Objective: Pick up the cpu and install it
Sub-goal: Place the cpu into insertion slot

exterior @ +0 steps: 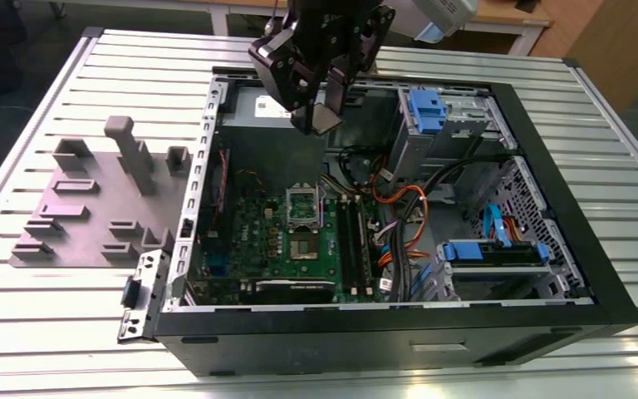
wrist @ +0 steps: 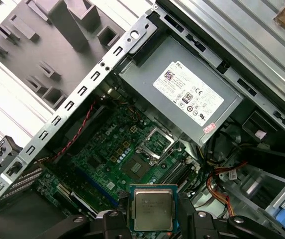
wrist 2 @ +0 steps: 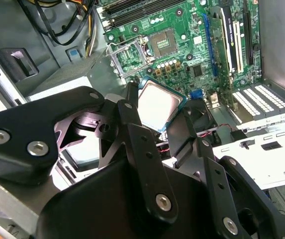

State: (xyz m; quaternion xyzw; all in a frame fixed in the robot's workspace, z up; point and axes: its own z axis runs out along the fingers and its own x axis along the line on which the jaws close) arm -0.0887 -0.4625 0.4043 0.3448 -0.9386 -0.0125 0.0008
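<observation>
The tool (exterior: 321, 115) hangs at the top middle of the exterior view, over the open case (exterior: 352, 345). It pinches the cpu (wrist: 152, 209) by two edges, and the shiny side shows in both wrist views. The cpu is up in the air, well apart from the green board (exterior: 280, 249) down in the case. The socket (wrist: 135, 169) on the board has its lid up. A grey block (exterior: 97, 199) lies on the desk (exterior: 53, 332), on the exterior view's left of the case.

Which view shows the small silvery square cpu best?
First wrist view: the small silvery square cpu faces the camera. Second wrist view: cpu tilted, partly covered. Exterior view: cpu tiny, between the jaws.
</observation>
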